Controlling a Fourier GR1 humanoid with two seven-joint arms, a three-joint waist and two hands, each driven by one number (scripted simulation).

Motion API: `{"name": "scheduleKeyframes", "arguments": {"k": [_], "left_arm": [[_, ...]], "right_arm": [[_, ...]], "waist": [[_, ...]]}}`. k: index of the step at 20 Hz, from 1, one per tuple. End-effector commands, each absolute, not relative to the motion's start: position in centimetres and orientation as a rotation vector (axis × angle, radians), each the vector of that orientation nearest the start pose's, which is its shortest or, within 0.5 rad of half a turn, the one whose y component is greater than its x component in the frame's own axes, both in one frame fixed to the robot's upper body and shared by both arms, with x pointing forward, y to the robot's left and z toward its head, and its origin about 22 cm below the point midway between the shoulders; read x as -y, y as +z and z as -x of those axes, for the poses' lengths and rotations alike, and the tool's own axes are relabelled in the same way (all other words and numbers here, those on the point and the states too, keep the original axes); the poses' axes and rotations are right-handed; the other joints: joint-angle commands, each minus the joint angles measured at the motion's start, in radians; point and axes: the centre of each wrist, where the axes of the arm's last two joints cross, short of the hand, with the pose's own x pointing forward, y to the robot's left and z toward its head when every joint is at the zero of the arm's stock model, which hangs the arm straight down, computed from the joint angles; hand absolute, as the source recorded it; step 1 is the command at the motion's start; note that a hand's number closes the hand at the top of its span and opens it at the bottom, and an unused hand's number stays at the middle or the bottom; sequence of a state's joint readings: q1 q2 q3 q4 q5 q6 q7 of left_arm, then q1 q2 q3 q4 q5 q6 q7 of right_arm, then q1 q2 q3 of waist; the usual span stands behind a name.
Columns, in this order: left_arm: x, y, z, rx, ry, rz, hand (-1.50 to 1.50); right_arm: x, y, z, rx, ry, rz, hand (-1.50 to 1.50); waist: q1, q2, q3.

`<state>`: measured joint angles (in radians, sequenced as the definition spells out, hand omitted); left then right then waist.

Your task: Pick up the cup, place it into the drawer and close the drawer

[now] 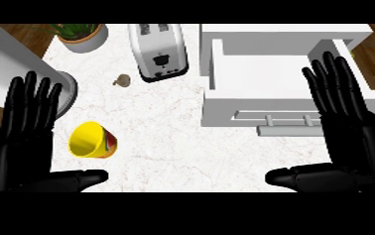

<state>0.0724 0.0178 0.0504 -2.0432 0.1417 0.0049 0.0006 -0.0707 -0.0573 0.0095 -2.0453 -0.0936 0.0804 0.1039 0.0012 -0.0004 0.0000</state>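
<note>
Waiting before pick-up: left hand point(29, 130) and right hand point(341, 125) are resting with straight fingers, holding nothing. Next, judging: left hand reaching right to cup point(91, 141), drawer point(219, 107) standing open well right of cup.

the right hand point(344, 130) covered the drawer's point(256, 75) right side and part of its handle point(275, 118). beyond the left hand's fingers point(33, 100), the plant pot point(82, 36) was cut off at the top.
</note>
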Motion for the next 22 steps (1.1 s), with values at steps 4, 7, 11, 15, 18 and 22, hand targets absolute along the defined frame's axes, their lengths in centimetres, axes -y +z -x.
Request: {"name": "scheduleKeyframes", "arguments": {"k": [4, 7, 11, 15, 18, 22], "left_arm": [[-25.6, 9.4, -20.7, 1.926, 0.14, 0.015, -1.5], [-25.9, 6.8, -21.2, 1.922, 0.16, -0.017, -1.5], [-26.1, 6.1, -20.8, 1.867, 0.174, -0.022, -1.5], [-27.0, 4.4, -18.9, 1.822, 0.186, -0.047, -1.5], [-27.0, 1.9, -18.3, 1.818, 0.189, -0.091, -1.5], [-28.4, 1.2, -18.2, 1.785, 0.207, -0.106, -1.5]], "right_arm": [[22.9, 12.0, -23.4, 2.031, 0.105, -0.122, -1.5], [22.4, 12.4, -22.1, 2.022, 0.105, -0.117, -1.5], [24.4, 13.5, -22.2, 2.018, 0.115, -0.114, -1.5], [23.0, 13.4, -24.5, 2.026, 0.09, -0.111, -1.5], [22.2, 13.9, -22.5, 2.003, 0.109, -0.127, -1.5], [24.1, 14.3, -22.8, 2.001, 0.121, -0.118, -1.5]], "waist": [[0.001, 0.0, 0.0], [-0.001, 0.0, 0.0], [-0.001, 0.0, 0.0], [0.004, 0.0, 0.0], [0.001, 0.0, 0.0], [0.001, 0.0, 0.0]]}}
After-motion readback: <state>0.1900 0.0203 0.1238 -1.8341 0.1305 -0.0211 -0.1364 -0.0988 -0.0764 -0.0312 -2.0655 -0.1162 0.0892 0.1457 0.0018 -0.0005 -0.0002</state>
